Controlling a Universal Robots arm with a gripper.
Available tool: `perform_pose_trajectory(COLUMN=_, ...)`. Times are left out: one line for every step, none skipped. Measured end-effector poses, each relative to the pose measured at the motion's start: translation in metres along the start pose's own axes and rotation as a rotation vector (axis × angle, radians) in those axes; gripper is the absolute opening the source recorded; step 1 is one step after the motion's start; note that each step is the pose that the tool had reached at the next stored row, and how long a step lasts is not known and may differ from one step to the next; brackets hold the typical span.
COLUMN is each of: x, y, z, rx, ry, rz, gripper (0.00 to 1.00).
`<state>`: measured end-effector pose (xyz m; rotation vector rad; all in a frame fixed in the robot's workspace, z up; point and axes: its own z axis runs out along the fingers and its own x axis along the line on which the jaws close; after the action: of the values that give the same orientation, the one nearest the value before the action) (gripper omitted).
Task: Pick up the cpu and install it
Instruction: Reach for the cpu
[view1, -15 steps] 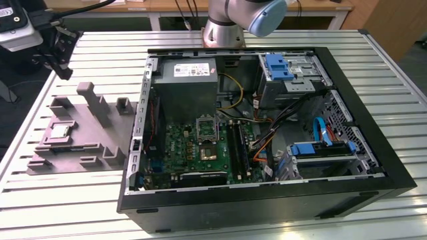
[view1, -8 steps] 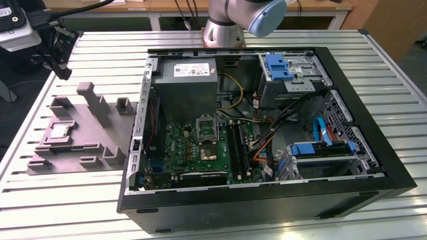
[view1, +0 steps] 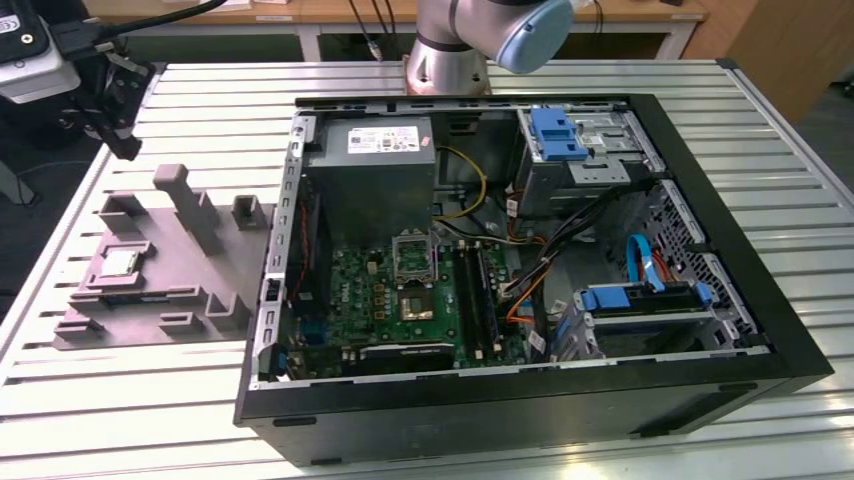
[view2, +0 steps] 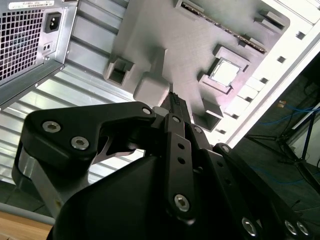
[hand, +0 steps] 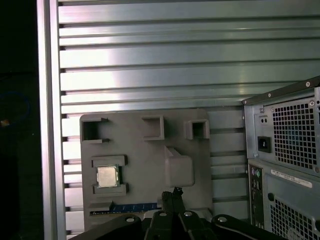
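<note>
The cpu lies flat in a square nest on the grey tray, at the exterior view's left. Its shiny top faces up. The tray rests on a table made of long metal slats, just beside the open black computer case.

The gripper hangs in the air above the far side of the tray, well apart from the cpu. In the second wrist view its two black fingers are pressed together at the tips, and nothing is held between them. In the first wrist view the closed tips point toward the tray near a big raised block. The cpu sits off to one side of them, and nothing touches it.

Inside the case the green motherboard lies flat. Its square socket with the metal frame is near the middle of the case. In the exterior view the socket is just below the grey power supply box, and the cpu is not in it
</note>
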<state>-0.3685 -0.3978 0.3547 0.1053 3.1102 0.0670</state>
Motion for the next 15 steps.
perform_pose_trajectory(x=0.0003, y=0.0000, z=-0.0001, rx=0.0001, ry=0.0001, rz=0.000, gripper=0.11)
perform_pose_trajectory(x=0.0005, y=0.0000, z=0.0000, rx=0.0000, ry=0.0001, rz=0.000, gripper=0.11)
perform_pose_trajectory(x=0.0005, y=0.0000, z=0.0000, rx=0.0000, ry=0.0000, rz=0.000, gripper=0.11)
perform_pose_trajectory(x=0.0007, y=0.0000, z=0.0000, rx=0.0000, ry=0.0000, rz=0.000, gripper=0.11)
perform_pose_trajectory(x=0.0008, y=0.0000, z=0.0000, rx=0.0000, ry=0.0000, rz=0.000, gripper=0.11)
perform_pose_trajectory(x=0.0010, y=-0.0001, z=0.0000, rx=0.0000, ry=0.0001, rz=0.000, gripper=0.11)
perform_pose_trajectory(x=0.0010, y=-0.0001, z=0.0000, rx=0.0000, ry=0.0000, rz=0.000, gripper=0.11)
perform_pose_trajectory(x=0.0013, y=-0.0001, z=0.0000, rx=0.0000, ry=0.0000, rz=0.000, gripper=0.11)
perform_pose_trajectory(x=0.0018, y=-0.0001, z=0.0000, rx=0.0000, ry=0.0000, rz=0.000, gripper=0.11)
perform_pose_trajectory(x=0.0024, y=-0.0001, z=-0.0001, rx=0.0000, ry=0.0000, rz=0.000, gripper=0.11)
perform_pose_trajectory(x=0.0025, y=-0.0002, z=-0.0001, rx=0.0000, ry=0.0000, rz=0.000, gripper=0.11)
perform_pose_trajectory(x=0.0033, y=-0.0002, z=-0.0001, rx=0.0000, ry=0.0000, rz=0.000, gripper=0.11)
perform_pose_trajectory(x=0.0038, y=-0.0002, z=-0.0001, rx=0.0000, ry=0.0000, rz=0.000, gripper=0.11)
perform_pose_trajectory(x=0.0041, y=-0.0003, z=-0.0001, rx=0.0001, ry=0.0000, rz=0.000, gripper=0.11)
perform_pose_trajectory(x=0.0049, y=-0.0003, z=-0.0001, rx=0.0000, ry=0.0000, rz=0.000, gripper=0.11)
